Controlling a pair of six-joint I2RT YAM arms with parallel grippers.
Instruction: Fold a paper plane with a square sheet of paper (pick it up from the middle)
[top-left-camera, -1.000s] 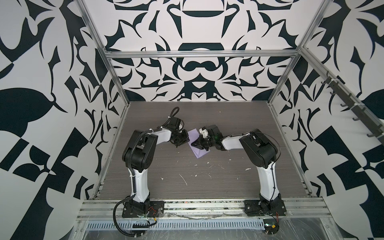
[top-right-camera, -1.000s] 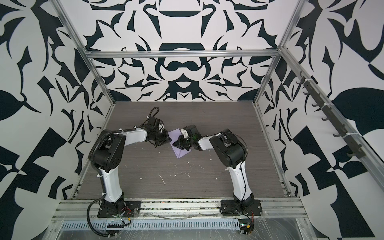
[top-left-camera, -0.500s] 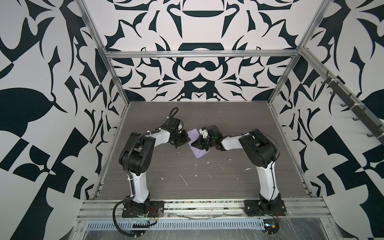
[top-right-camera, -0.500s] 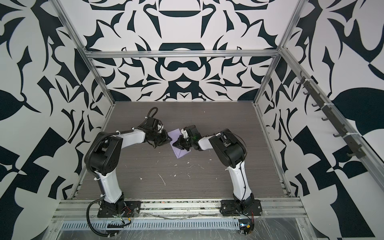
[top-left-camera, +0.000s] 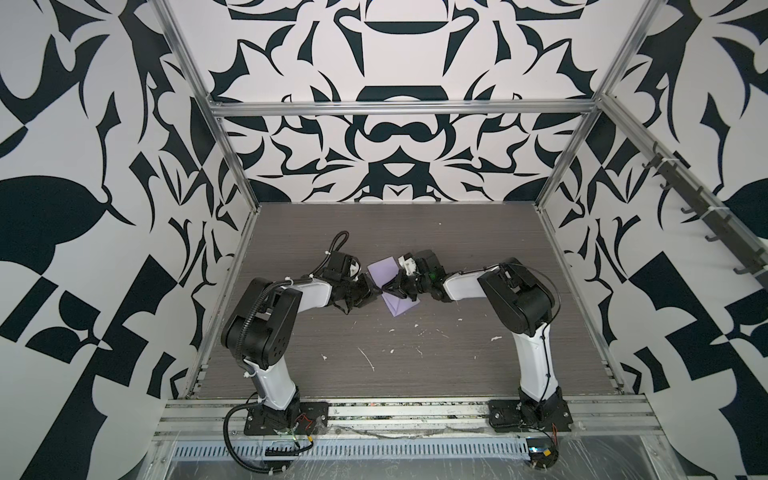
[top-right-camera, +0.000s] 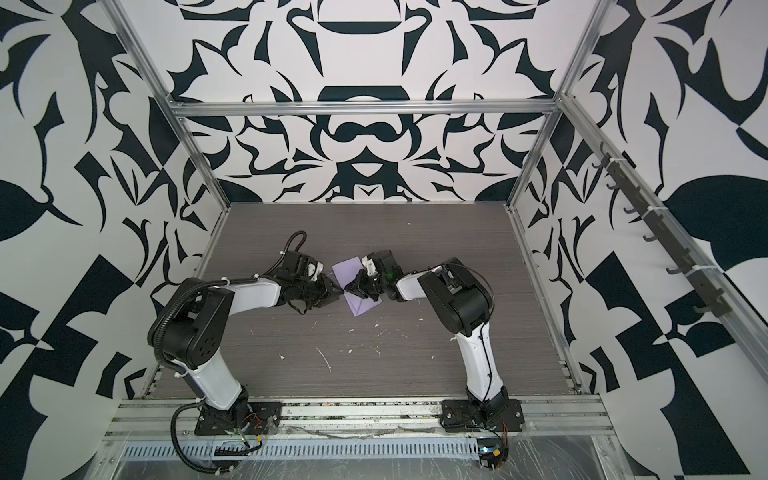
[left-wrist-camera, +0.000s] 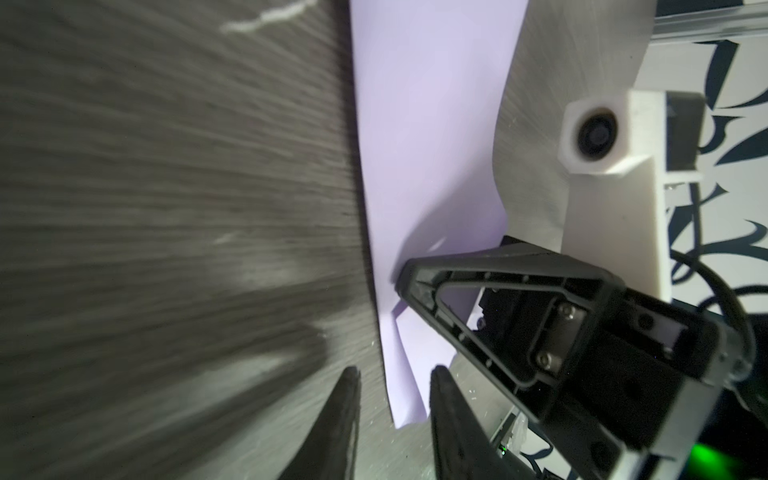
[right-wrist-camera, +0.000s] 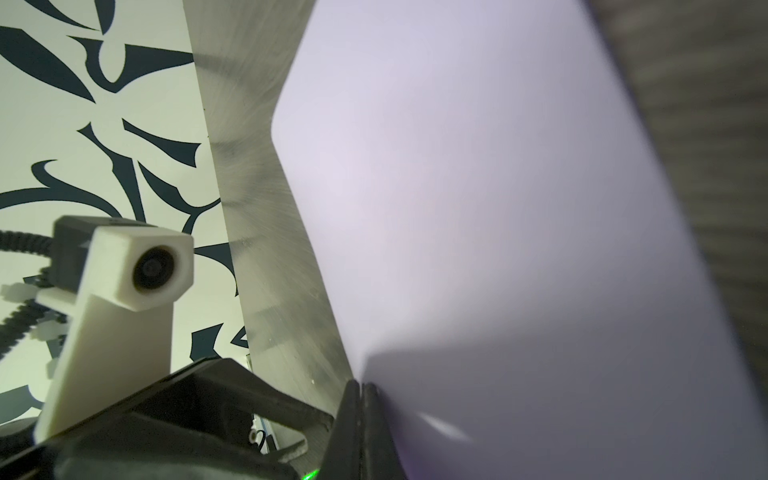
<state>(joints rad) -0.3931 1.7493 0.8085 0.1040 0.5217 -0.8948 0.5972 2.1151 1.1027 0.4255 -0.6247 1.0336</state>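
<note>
Lilac paper (top-left-camera: 385, 271), under closed right tool (top-left-camera: 385, 289)

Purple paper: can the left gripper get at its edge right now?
Probably yes. In the left wrist view the left gripper is open, with an edge of the purple paper inside the gap. The shut right gripper sits further along it and does not look like it is blocking.

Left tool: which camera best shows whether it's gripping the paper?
Left wrist view: the left tool stands open, fingertips either side of the paper's corner. Both top views show it too small; right wrist view shows only its body.
</note>
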